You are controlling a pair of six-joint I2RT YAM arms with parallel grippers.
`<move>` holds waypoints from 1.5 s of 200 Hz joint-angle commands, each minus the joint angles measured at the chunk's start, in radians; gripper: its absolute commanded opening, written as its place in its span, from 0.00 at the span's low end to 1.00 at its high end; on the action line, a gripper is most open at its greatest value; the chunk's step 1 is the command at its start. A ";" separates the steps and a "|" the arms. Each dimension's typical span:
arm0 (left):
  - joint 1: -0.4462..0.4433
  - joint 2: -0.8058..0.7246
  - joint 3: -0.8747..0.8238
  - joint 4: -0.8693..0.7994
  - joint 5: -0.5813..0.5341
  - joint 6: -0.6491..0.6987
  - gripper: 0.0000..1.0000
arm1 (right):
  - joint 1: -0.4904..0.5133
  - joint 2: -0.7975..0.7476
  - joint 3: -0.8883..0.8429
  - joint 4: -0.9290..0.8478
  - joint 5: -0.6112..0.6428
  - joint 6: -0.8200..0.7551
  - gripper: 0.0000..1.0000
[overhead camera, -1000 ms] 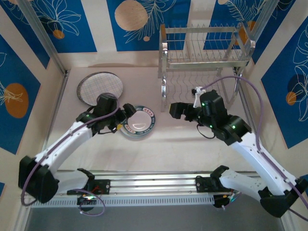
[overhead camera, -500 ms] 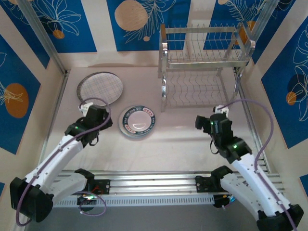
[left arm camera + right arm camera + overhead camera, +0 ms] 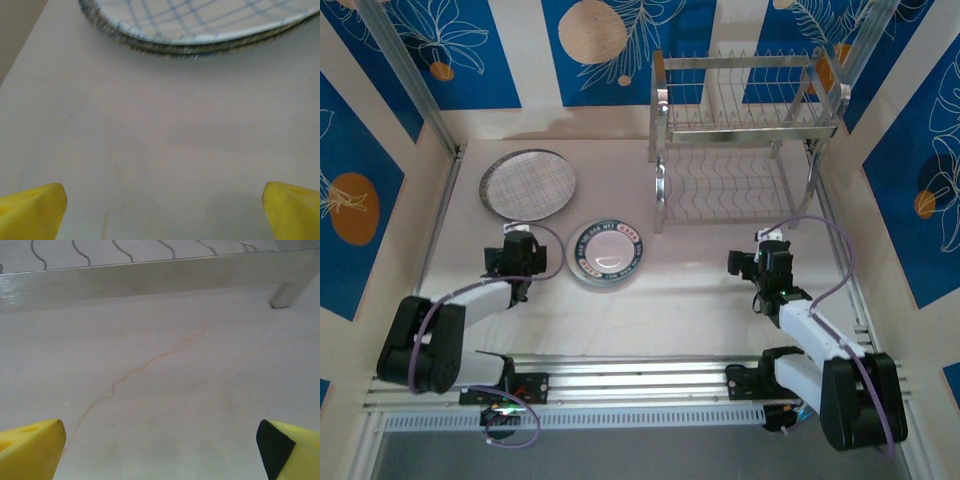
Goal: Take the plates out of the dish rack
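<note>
The steel dish rack stands at the back right, with nothing in its wire shelves. A white grid-lined plate lies flat at the back left on top of a speckled-rimmed one. A smaller dark-rimmed plate with lettering lies mid-table. My left gripper sits low, left of the small plate, and is open. In the left wrist view its yellow fingertips frame bare table, with the grid-lined plate ahead. My right gripper is open in front of the rack. The rack's lower rail shows ahead of its fingertips.
Blue patterned walls close in the table on both sides and at the back. A metal rail runs along the near edge between the arm bases. A rack leg stands at the right in the right wrist view.
Both arms have moved apart toward the sides and folded low. The left gripper left the small plate's rim. The right gripper drew away from the rack's front. Both stayed open.
</note>
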 commanded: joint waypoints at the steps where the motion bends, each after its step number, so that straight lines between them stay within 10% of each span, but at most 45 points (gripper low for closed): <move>1: 0.035 0.066 0.032 0.294 0.136 0.074 1.00 | -0.033 0.074 0.019 0.262 -0.124 -0.058 0.99; 29: 0.060 0.129 0.005 0.431 0.197 0.114 1.00 | -0.071 0.182 0.014 0.462 -0.244 -0.066 0.99; 52: 0.083 0.216 -0.161 0.848 0.232 0.111 1.00 | -0.073 0.225 0.039 0.475 -0.300 -0.094 0.99; 132: 0.096 0.196 -0.094 0.679 0.237 0.085 1.00 | -0.106 0.340 0.145 0.435 -0.330 -0.047 0.99; 207: 0.098 0.193 -0.095 0.679 0.239 0.087 1.00 | -0.073 0.507 0.025 0.848 -0.258 -0.033 0.99; 300: 0.096 0.196 -0.088 0.668 0.240 0.091 1.00 | -0.082 0.482 0.092 0.674 -0.249 -0.023 0.99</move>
